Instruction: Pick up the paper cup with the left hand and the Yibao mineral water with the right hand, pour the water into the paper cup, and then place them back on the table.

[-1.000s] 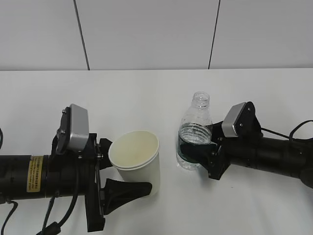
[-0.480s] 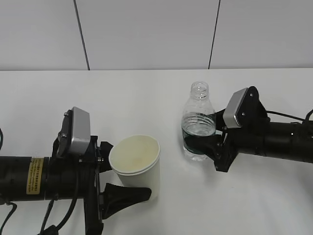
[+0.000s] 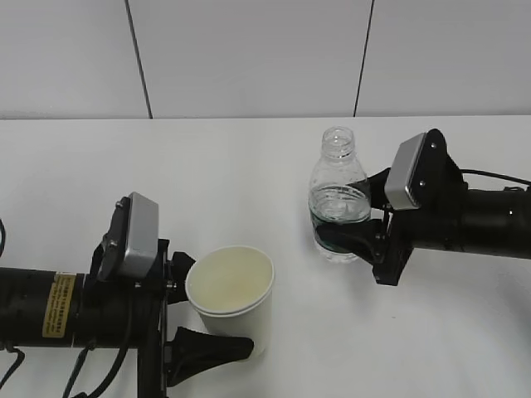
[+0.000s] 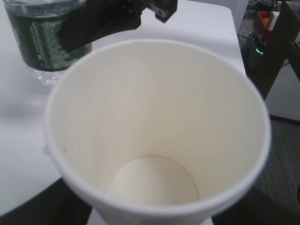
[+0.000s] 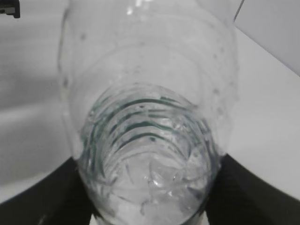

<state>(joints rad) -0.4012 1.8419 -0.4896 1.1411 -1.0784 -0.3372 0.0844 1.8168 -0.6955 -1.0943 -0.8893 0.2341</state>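
**Cup and bottle both in hand, pour not yet begun**

The left hand [image 3: 211, 327] is clamped around the paper cup [image 3: 231, 298], its black fingers on either side of the lower wall; the cup sits upright between them, mouth open, and the left wrist view shows it dry inside. The right hand [image 3: 353, 232] grasps the Yibao mineral water [image 3: 338, 207] across its green label band, the bottle upright and capless, well apart from the cup and beyond it.

To pour well, I judge the bottle's neck should come over the cup's mouth before tipping, then tilt slowly, since thin ribbed plastic flexes under a squeeze and could surge. The cup is light, smooth, tapered paper with a rolled rim and crushes easily, so a gentle, steady grip suits it. Clear water [image 5: 150, 178] fills the bottle's lower part.
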